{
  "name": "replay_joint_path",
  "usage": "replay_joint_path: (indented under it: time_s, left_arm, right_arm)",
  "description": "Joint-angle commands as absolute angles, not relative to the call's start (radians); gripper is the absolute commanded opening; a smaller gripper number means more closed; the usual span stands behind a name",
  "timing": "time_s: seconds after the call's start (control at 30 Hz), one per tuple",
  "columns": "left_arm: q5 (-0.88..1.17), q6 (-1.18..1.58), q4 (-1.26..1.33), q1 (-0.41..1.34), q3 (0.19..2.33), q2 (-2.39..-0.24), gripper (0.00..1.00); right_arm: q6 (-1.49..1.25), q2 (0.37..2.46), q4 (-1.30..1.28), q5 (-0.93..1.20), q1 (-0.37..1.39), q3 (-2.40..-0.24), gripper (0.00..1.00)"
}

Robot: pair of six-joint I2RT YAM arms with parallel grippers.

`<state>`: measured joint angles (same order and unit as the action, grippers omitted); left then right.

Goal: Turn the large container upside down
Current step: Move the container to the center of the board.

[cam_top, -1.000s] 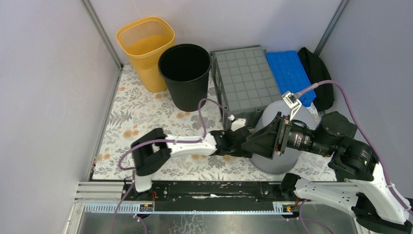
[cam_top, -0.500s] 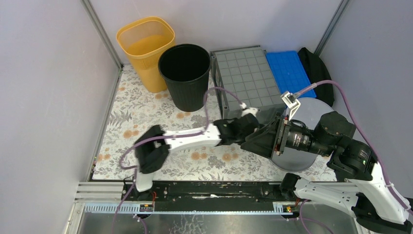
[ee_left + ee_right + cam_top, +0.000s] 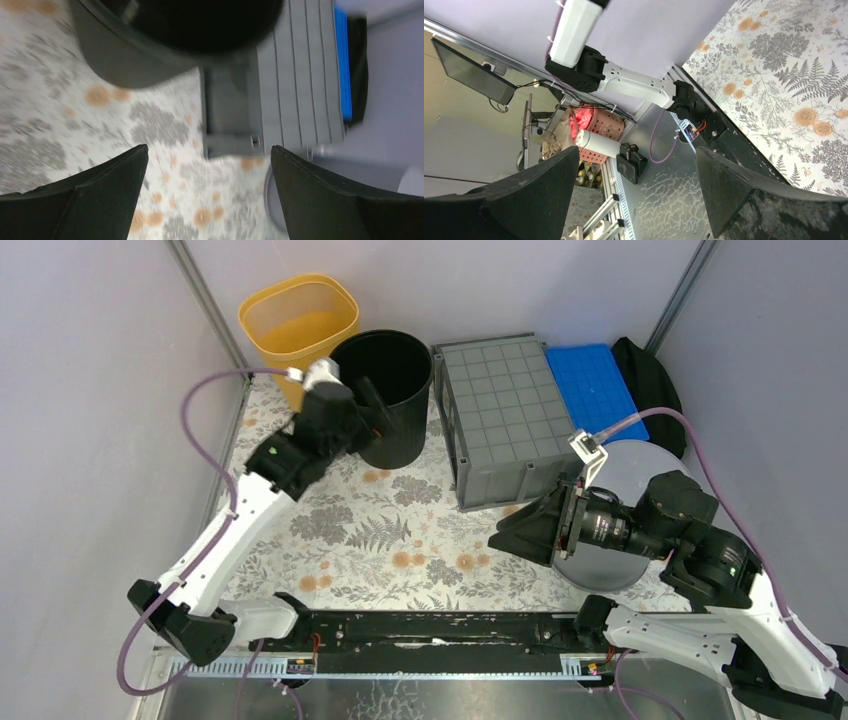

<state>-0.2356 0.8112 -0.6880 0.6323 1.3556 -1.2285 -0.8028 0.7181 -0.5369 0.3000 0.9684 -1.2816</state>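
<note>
The large container (image 3: 505, 410) is a dark-grey crate at the back middle of the floral mat, standing with its square-gridded underside up. It also shows blurred in the left wrist view (image 3: 295, 75). My left gripper (image 3: 378, 412) is open and empty, raised beside the black bin (image 3: 385, 360), left of the crate and apart from it. My right gripper (image 3: 510, 525) is open and empty, just in front of the crate's near right corner, pointing left. Its view shows the mat (image 3: 794, 65), the left arm's base and the room outside.
A yellow basket (image 3: 298, 325) stands at the back left next to the black bin. A blue ribbed tray (image 3: 598, 385) and a black bag (image 3: 650, 390) lie right of the crate. A round light-grey bucket (image 3: 630, 465) sits under my right arm. Walls close three sides.
My left arm has swung up and left, from in front of the crate's near side to beside the black bin. My right gripper has barely moved. The crate has stayed put.
</note>
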Motion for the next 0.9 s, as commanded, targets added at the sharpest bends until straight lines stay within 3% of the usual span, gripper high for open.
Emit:
replay_joint_path:
  time_s: [0.0,0.17,0.6,0.87]
  left_arm:
    - [-0.273,0.762,-0.769,0.435,1.490,-1.275,1.00]
    - [-0.139,0.780,-0.765,0.204,1.521,-1.392,1.00]
    - [-0.135,0.762,-0.707,0.139,1.502,-1.543,1.00]
    - [-0.114,0.731,-0.683,0.122,1.461,-1.509,0.68]
  right_arm:
    - [-0.812,0.720,-0.449,0.340,0.970,-1.255,0.93]
    - [-0.816,0.721,-0.441,0.350,0.969,-1.231,0.93]
    - [-0.796,0.711,-0.444,0.352,0.970,-1.190,0.93]
    - [-0.780,0.727,-0.457,0.340,0.970,-1.188,0.93]
